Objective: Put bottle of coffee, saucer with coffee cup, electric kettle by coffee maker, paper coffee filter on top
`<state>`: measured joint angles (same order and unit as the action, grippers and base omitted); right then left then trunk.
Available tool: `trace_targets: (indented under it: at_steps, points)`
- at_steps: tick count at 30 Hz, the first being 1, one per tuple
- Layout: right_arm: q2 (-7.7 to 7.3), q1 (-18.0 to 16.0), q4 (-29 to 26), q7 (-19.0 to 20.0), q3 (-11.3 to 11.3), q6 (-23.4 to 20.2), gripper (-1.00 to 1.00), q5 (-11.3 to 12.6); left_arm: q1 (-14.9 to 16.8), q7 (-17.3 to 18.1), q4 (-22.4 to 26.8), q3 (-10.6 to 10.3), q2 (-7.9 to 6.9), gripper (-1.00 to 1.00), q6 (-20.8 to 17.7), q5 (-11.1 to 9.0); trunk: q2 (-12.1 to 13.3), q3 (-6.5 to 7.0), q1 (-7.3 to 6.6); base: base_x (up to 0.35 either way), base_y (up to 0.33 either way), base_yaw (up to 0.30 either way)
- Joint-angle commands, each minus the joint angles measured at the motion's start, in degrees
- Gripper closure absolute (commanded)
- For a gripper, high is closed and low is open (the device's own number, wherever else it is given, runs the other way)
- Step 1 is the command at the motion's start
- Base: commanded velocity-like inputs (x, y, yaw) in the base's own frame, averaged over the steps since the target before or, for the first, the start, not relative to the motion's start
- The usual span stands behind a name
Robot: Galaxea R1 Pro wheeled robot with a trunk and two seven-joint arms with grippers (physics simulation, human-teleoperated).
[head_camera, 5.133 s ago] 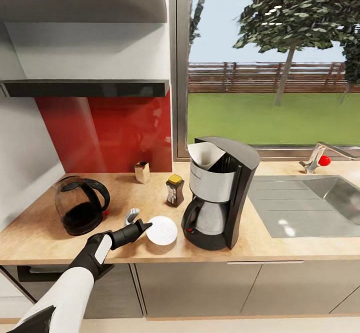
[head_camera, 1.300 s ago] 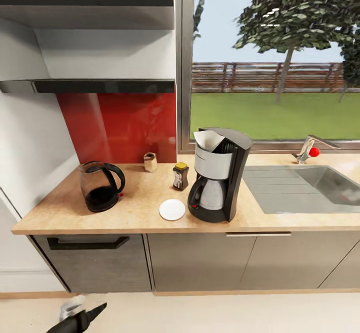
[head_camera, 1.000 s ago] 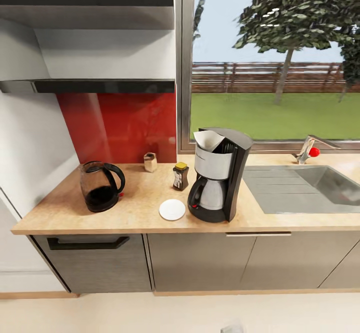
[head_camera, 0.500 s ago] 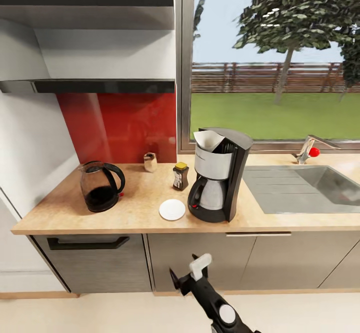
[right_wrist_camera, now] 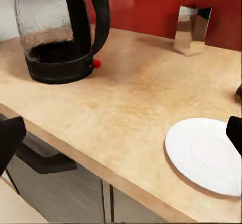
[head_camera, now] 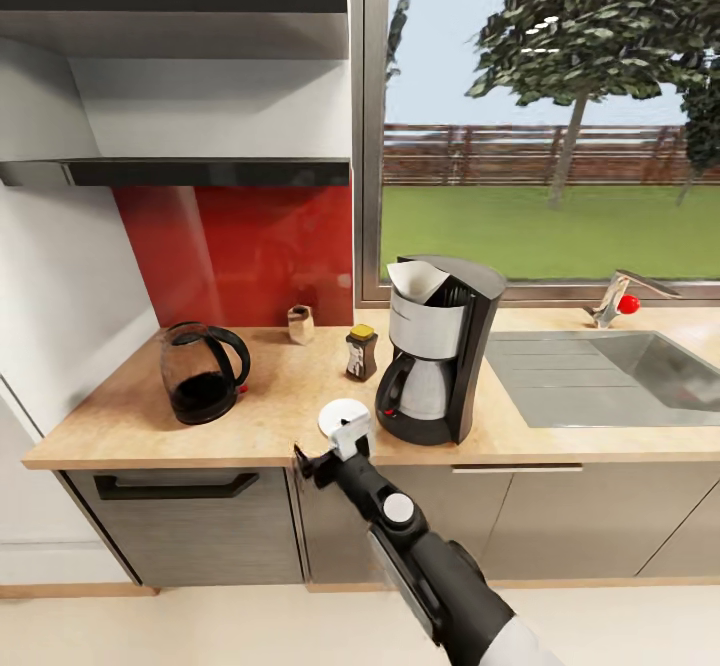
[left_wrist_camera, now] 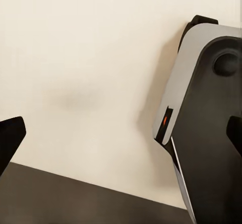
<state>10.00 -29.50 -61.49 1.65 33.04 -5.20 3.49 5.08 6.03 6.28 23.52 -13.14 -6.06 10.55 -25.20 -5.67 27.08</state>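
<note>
Now the right gripper hangs spread and empty at the counter's front edge; saucer lies just beyond, beside the coffee maker.

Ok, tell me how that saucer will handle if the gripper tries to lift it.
The saucer lies flat and thin on the countertop, so fingers probably cannot get under its rim easily. Its smooth, glossy-looking white surface may slip in a pinch. It looks rigid, likely light, and may slide if pushed.
</note>
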Motion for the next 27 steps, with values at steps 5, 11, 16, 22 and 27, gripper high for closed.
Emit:
trace_targets:
  at_steps: [5,11,16,22,27]
  points:
    - [0.0,-7.13,0.33,0.38,0.08,-7.05,-1.0,0.4,0.01,0.3,0.14,0.43,0.18,-1.0,-0.34,0.6,-0.12,-0.14,0.03,0.0,0.0,0.0]
    - [0.0,-8.65,0.81,10.91,0.28,-10.0,-1.0,0.34,-0.3,-0.36,0.09,0.39,-0.02,-1.0,-0.68,1.89,-0.12,-0.14,0.03,0.103,0.0,0.0]
    - [0.0,-8.73,7.61,13.41,0.27,-9.84,-1.0,0.4,-0.61,-7.82,-0.82,0.38,0.25,-1.0,-1.31,4.86,-0.12,-0.14,0.03,0.319,0.0,0.0]
    - [0.0,-8.74,8.23,13.54,0.38,-9.77,-1.0,0.45,-0.67,-8.65,-1.62,0.38,0.22,-1.0,-1.31,5.07,-0.12,-0.14,0.03,0.329,0.025,0.0]
    - [0.0,-8.74,8.35,13.55,0.43,-9.68,-1.0,0.46,-0.89,-8.76,-1.93,0.4,0.22,-1.0,-1.03,5.09,-0.12,-0.14,0.03,0.33,0.08,0.0]
